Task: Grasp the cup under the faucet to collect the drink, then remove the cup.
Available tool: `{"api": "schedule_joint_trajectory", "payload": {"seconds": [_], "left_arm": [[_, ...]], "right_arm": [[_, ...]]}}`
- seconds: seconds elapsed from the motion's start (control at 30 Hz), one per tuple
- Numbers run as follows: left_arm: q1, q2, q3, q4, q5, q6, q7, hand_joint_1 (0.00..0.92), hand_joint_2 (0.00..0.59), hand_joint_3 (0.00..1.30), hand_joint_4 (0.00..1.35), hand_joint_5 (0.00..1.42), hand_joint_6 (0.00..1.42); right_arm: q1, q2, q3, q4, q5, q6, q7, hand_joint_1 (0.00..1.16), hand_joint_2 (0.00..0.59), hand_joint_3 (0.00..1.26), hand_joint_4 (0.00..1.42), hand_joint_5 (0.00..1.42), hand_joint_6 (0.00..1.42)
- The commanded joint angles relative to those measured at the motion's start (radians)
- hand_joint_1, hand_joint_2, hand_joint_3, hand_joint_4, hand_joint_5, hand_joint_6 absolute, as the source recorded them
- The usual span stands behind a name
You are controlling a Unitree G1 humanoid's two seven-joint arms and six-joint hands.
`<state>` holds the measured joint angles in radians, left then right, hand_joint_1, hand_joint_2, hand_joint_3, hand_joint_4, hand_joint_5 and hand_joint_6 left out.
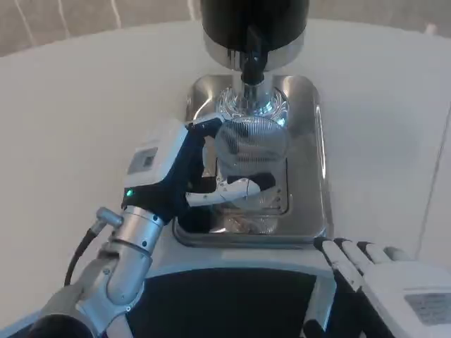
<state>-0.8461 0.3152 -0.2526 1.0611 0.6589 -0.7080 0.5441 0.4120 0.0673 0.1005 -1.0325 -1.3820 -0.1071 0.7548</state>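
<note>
robot hand (pixel 184 163) around hard-to-see clear cup (pixel 250 151)

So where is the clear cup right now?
In the head view the clear cup sits mid-picture over the silver drip tray, just below the black faucet, with the left hand wrapped around it.

Polished, mirror-bright metal on the drip tray (pixel 320 141), throwing back glare and reflections. Clear, ribbed plastic on the cup (pixel 250 141), see-through and glossy. Gloss black on the dispenser body (pixel 254 14), with a shiny chrome band below and a black faucet (pixel 252 60). Matt white, smooth finish across the counter (pixel 84 105). Smooth white plastic shell with dark blue and black parts on the left hand (pixel 187 172); brushed silver metal on the left forearm (pixel 130 246). White plastic back and black fingers on the right hand (pixel 384 271).
</note>
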Motion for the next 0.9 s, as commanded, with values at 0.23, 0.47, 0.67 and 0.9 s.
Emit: {"api": "schedule_joint_trajectory", "payload": {"seconds": [0.23, 0.47, 0.67, 0.9], "left_arm": [[-0.027, 0.012, -0.015, -0.008, -0.023, 0.068, 0.007, 0.272, 0.083, 0.30, 0.35, 0.79, 1.21], [-0.028, 0.035, -0.017, -0.015, -0.032, 0.051, -0.006, 0.175, 0.042, 0.06, 0.09, 0.50, 0.90], [-0.007, 0.072, -0.006, -0.041, -0.059, -0.014, -0.032, 0.108, 0.026, 0.00, 0.00, 0.39, 0.80], [0.044, 0.146, 0.023, -0.091, -0.102, -0.091, -0.056, 0.083, 0.030, 0.00, 0.00, 0.38, 0.75]], "right_arm": [[0.008, 0.010, -0.012, -0.015, 0.031, -0.012, 0.001, 0.26, 0.471, 0.00, 0.00, 0.00, 0.00], [0.002, 0.013, -0.005, -0.015, 0.026, -0.005, 0.007, 0.26, 0.469, 0.00, 0.00, 0.00, 0.00], [-0.013, 0.014, 0.002, -0.015, 0.016, 0.007, 0.016, 0.25, 0.469, 0.00, 0.00, 0.00, 0.00], [-0.033, 0.021, -0.003, -0.015, 0.053, 0.045, -0.008, 0.26, 0.464, 0.00, 0.00, 0.00, 0.00]]}}
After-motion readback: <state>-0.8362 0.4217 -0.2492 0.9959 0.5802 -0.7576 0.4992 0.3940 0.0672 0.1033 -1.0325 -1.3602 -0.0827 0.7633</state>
